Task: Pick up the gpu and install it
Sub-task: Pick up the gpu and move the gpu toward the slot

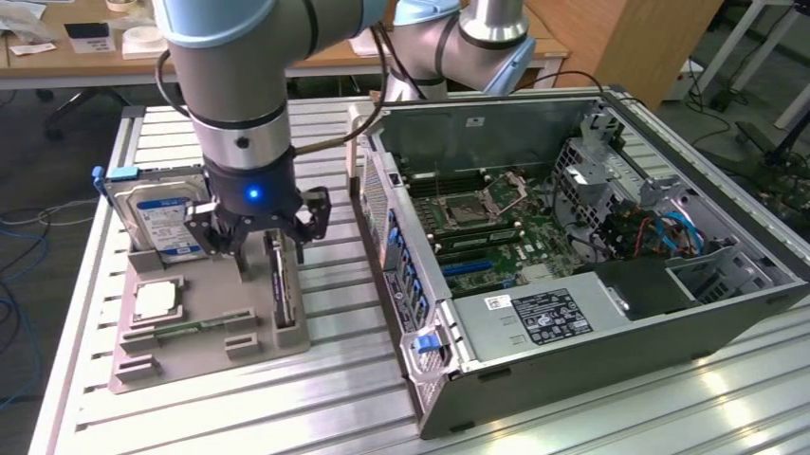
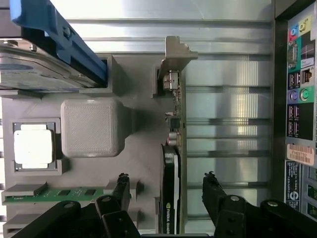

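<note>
The hand [image 1: 257, 254] hangs with its fingers spread wide on either side of the gpu [image 1: 281, 289], gripping nothing, the gpu standing on edge in a grey holder [image 1: 177, 365] on the table [image 1: 329, 408] beside an open computer case [image 1: 595, 370].

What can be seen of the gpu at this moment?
The gpu is a thin flat card standing on its long edge in a slot of the grey holder, beside the open computer case. One face carries a black shroud with a logo. The board edge looks greenish-brown, with small components along it and a silvery metal bracket at one end. Only the holder touches it. The open gripper straddles it from above, with a finger on either side and a gap to each.
</note>
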Robot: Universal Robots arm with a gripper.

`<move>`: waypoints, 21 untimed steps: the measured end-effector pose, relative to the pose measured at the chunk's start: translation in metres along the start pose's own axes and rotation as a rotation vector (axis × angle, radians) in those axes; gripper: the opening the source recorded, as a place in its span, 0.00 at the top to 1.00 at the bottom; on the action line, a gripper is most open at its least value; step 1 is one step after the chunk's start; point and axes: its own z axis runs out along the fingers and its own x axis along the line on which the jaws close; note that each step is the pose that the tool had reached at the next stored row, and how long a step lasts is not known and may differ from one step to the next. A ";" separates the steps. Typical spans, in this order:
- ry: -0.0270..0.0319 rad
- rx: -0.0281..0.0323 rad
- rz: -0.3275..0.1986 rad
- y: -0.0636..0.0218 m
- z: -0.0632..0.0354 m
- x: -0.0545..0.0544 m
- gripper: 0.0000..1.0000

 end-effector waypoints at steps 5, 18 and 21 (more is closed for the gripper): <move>0.0020 0.0003 0.000 0.0005 0.0091 0.000 0.30; 0.0029 0.0004 0.000 -0.0006 0.0326 0.000 0.30; 0.0036 0.0003 0.000 -0.0009 0.0380 0.000 0.30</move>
